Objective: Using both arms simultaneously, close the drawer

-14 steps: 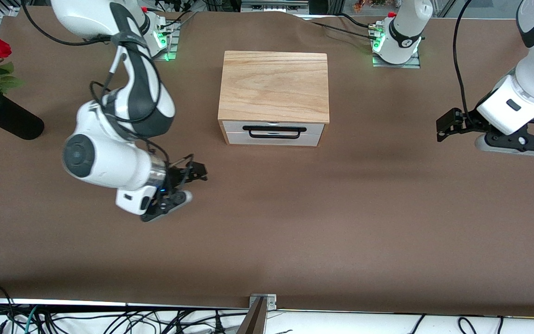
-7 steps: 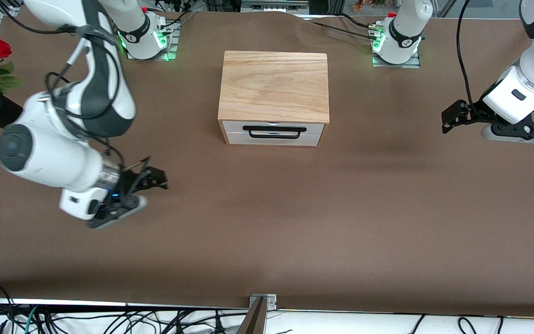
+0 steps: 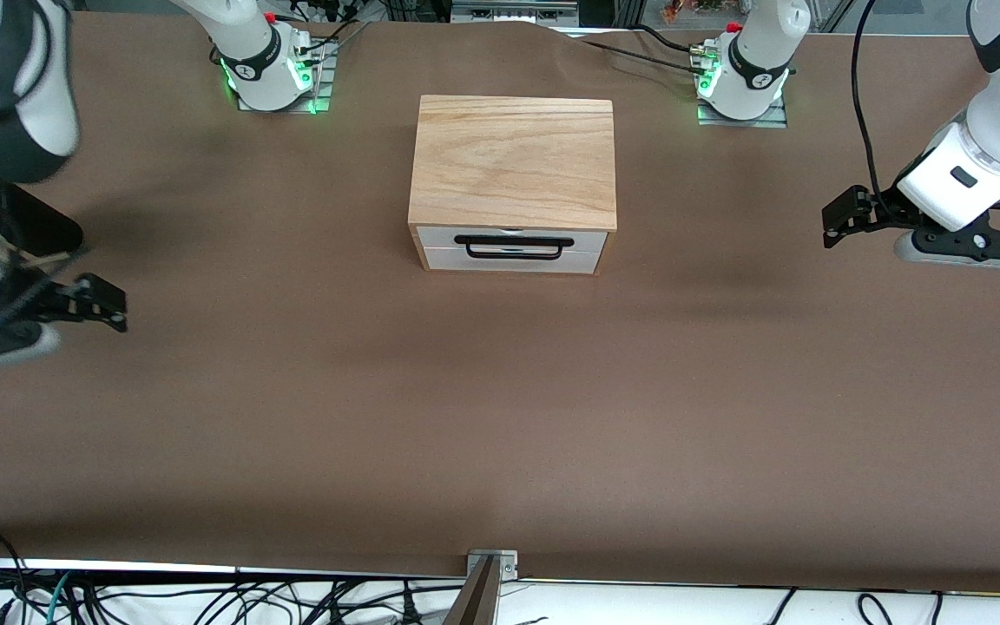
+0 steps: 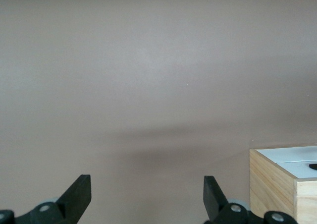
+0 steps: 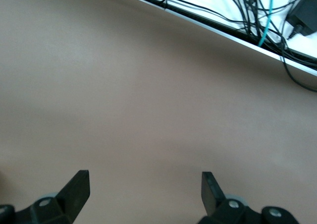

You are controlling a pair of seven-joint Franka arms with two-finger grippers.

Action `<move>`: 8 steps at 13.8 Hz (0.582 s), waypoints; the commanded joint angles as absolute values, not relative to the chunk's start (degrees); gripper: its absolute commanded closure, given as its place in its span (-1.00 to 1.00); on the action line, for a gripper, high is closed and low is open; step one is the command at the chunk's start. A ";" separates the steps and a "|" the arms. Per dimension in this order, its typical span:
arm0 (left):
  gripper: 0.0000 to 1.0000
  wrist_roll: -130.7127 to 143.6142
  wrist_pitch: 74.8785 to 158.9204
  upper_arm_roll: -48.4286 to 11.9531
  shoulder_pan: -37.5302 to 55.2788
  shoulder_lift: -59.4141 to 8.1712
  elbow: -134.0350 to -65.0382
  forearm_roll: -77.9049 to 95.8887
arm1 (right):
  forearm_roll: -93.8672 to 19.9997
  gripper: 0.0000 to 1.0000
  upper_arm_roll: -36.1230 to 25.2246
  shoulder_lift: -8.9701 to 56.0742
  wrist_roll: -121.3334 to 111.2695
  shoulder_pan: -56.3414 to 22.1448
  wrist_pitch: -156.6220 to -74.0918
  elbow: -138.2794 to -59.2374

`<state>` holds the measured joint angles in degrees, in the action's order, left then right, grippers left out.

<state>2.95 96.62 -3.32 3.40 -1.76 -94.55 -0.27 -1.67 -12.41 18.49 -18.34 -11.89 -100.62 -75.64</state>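
The drawer (image 3: pixel 513 246) sits pushed flush into its small oak box (image 3: pixel 513 161) at the middle of the worktop (image 3: pixel 500 417), toward the arms' bases. Its white front panel faces the front camera, and its long axis, like the thin black bar handle (image 3: pixel 513 246), runs from one arm's end of the worktop to the other. Below it is a plain white panel (image 3: pixel 509 260).

The left gripper (image 3: pixel 832 227) hangs over bare worktop toward the left arm's end, well apart from the box. Its 2 fingers (image 4: pixel 79 196) are spread wide and hold nothing; a corner of the box (image 4: pixel 282 184) shows past them.

The right gripper (image 3: pixel 109 308) hangs over the worktop at the right arm's end, well apart from the box. Its 2 fingers (image 5: pixel 77 189) are likewise spread wide and empty, pointing down at the bare worktop.
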 commanded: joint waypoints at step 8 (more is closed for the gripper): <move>-1.00 2.46 95.98 -3.52 3.25 -1.32 -94.39 -1.85 | 0.09 -1.00 0.53 4.04 -12.75 0.35 -101.69 -91.85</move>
<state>2.95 96.62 -3.30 3.37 -1.76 -94.55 -0.27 -1.05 -1.30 6.08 -15.20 -1.06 -101.05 -88.57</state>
